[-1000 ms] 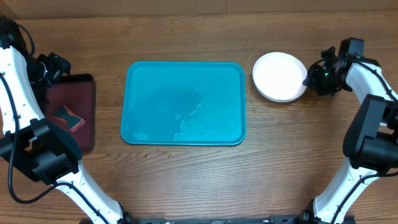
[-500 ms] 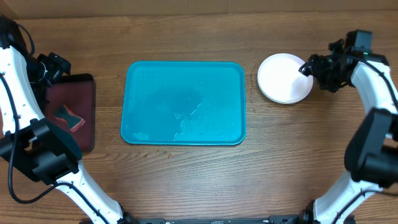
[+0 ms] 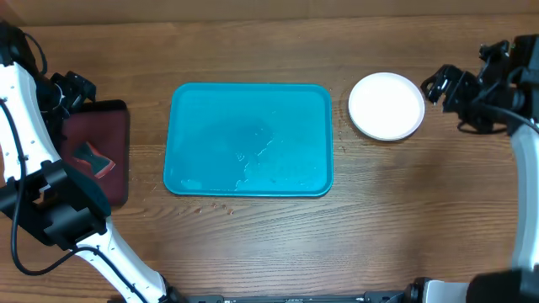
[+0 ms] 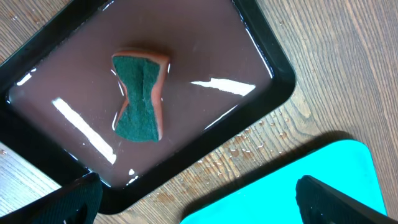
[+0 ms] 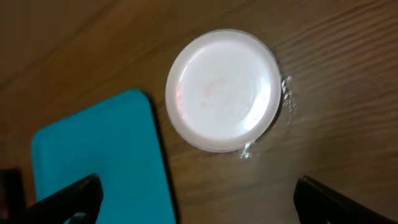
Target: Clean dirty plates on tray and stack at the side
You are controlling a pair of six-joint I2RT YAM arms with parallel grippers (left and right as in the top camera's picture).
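Note:
The teal tray (image 3: 248, 139) lies mid-table, bare except for streaks of water. A white plate (image 3: 386, 106) rests on the wood just right of the tray, with a few water drops beside it in the right wrist view, where the plate (image 5: 222, 89) sits beyond the jaws. My right gripper (image 3: 445, 94) hovers right of the plate, open and apart from it, nothing between its fingers (image 5: 68, 199). My left gripper (image 3: 72, 88) stays open at the far left above the maroon tray, holding nothing. The left wrist view catches the teal tray's corner (image 4: 298, 186).
A dark maroon, black-rimmed tray (image 3: 94, 151) lies at the left edge, wet, with a green and orange sponge (image 4: 141, 96) lying in it. Water drops speckle the wood between the two trays. Bare wood runs along the front of the table.
My right gripper opened and let go of the white plate, then drew back to the right. The plate slid slightly right and settled. The left arm has not moved.

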